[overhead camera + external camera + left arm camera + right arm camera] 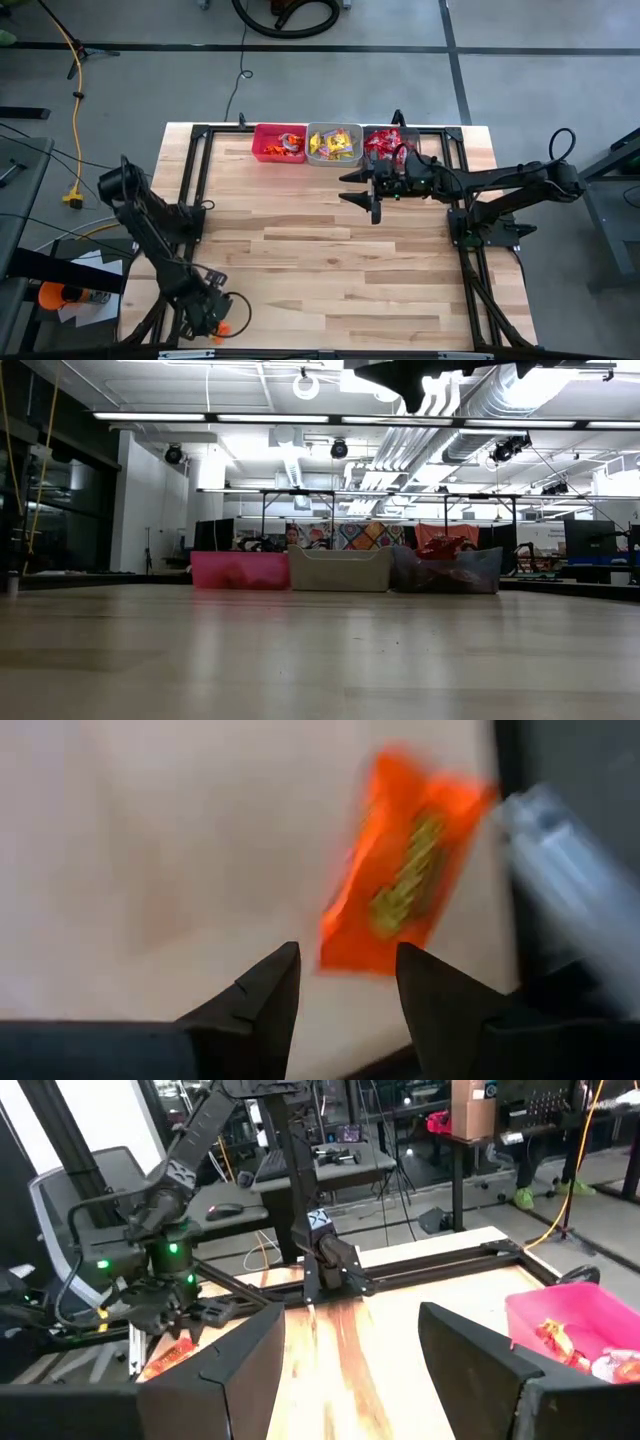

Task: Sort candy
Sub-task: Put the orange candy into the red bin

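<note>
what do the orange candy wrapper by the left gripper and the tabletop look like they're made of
Orange candy wrapper: looks like thin glossy plastic or foil film, judging by its sheen and crimped flat ends; blur leaves it open.

Tabletop: light wood planks with visible grain and board seams, smooth, probably sealed, since the low view shows a soft reflection on it.

This is a robotics lab or workshop in a large industrial hall. Bare ducts (300, 460) and long strip lights (300, 417) run across the upper part of the low view. The wooden table (330, 260) stands on a grey concrete floor (150, 85) with a yellow cable (72, 90) at upper left, and the right wrist view shows an office chair (75, 1190) at left and cluttered desks (350, 1160) at upper centre.
</note>
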Tool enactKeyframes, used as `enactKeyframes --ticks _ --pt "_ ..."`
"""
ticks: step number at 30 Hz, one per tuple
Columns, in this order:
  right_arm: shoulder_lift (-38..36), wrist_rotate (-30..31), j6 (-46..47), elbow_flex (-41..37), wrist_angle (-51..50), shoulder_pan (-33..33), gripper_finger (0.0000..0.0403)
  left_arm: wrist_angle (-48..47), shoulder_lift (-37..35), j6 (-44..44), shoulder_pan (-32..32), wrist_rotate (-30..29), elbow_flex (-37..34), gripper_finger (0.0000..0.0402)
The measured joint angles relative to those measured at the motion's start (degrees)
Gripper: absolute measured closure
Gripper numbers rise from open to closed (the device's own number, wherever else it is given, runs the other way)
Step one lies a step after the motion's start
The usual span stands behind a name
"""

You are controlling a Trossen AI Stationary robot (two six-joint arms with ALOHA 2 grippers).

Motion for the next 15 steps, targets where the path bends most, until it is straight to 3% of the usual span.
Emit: enactKeyframes --ticks 5,15 --pt "0.00 -0.03 0.80 0.00 -0.71 -0.02 0.0178 10.00 -1.98 -1.18 -0.07 0.48 -4.05 0.0249" --pt "0.00 -0.01 0.80 0.00 -1.40 -0.01 0.0178 10.70 -1.92 -5.74 -0.14 0.25 -8.60 0.0249"
